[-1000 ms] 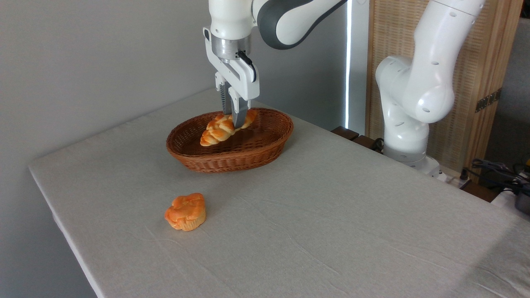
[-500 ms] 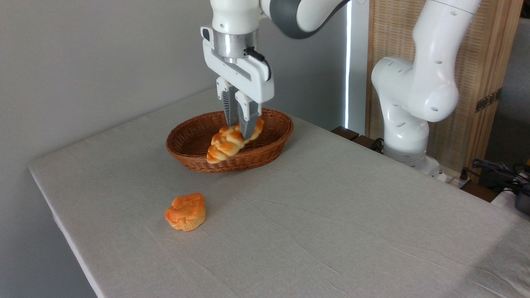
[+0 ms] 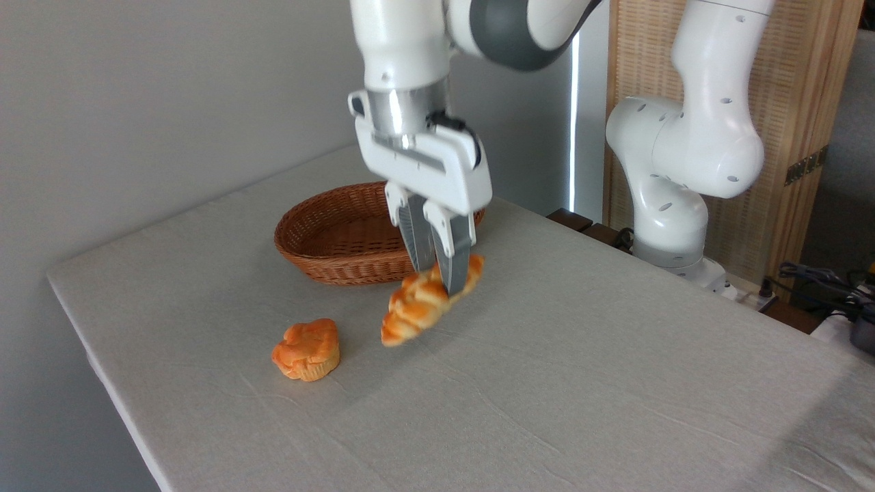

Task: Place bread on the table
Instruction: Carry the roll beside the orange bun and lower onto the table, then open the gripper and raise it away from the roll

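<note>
While the gripper (image 3: 441,277) pinches the bread (image 3: 425,302) near its upper right end, the loaf hangs tilted (lower tip down-left) above the table (image 3: 547,383), clear of the basket (image 3: 335,236).

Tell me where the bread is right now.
The bread hangs tilted in the gripper, near the middle of the picture, out of the basket and just in front of it, right of the muffin-shaped pastry.
</note>
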`<state>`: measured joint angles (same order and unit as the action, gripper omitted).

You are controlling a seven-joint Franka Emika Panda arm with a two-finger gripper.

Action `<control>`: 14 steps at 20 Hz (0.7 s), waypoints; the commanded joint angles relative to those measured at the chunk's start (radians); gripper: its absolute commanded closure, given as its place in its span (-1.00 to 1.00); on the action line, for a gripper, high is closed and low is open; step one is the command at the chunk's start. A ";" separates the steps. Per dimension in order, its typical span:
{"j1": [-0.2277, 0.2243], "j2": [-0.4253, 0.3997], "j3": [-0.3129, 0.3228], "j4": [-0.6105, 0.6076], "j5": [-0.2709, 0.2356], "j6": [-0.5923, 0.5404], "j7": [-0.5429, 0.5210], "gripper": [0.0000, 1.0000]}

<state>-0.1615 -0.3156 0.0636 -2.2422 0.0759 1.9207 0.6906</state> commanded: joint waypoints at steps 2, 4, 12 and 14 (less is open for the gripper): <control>-0.006 0.154 0.001 0.111 0.027 0.000 -0.009 -1.00; -0.006 0.173 -0.002 0.125 0.025 0.000 -0.026 -1.00; -0.007 0.191 -0.014 0.131 0.019 0.000 -0.115 -1.00; -0.007 0.194 -0.016 0.131 0.019 -0.003 -0.117 -1.00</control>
<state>-0.1653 -0.1286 0.0559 -2.1276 0.0862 1.9339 0.5997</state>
